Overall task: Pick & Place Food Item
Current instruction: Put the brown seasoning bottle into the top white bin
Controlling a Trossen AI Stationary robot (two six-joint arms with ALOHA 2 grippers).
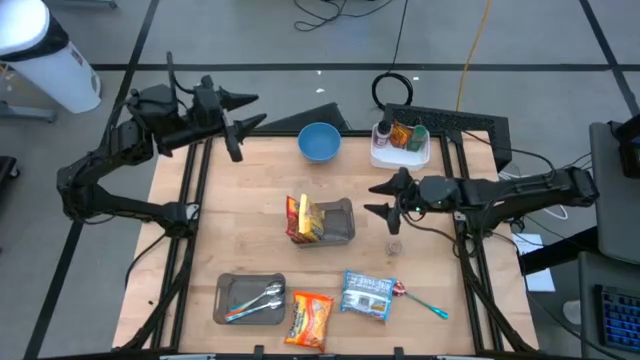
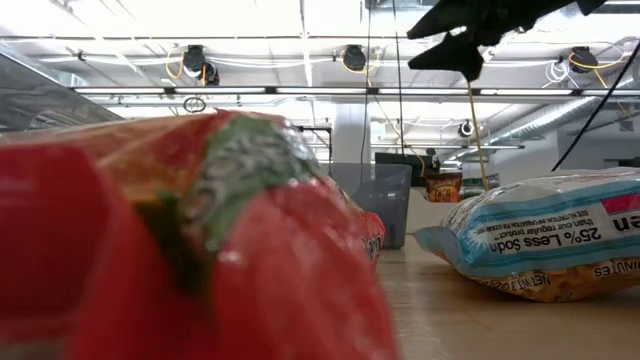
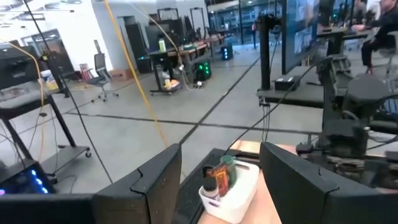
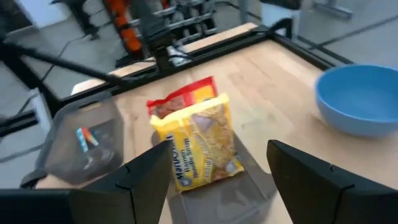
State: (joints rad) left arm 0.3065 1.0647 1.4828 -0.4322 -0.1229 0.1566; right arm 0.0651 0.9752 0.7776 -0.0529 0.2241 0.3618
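High view: my right gripper (image 1: 378,197) hangs fingers apart beside the grey bin (image 1: 345,232), empty. Yellow noodle packet (image 1: 310,220) already leans in the bin (looks placed). Left gripper (image 1: 252,110) parked at far edge, apart, empty.
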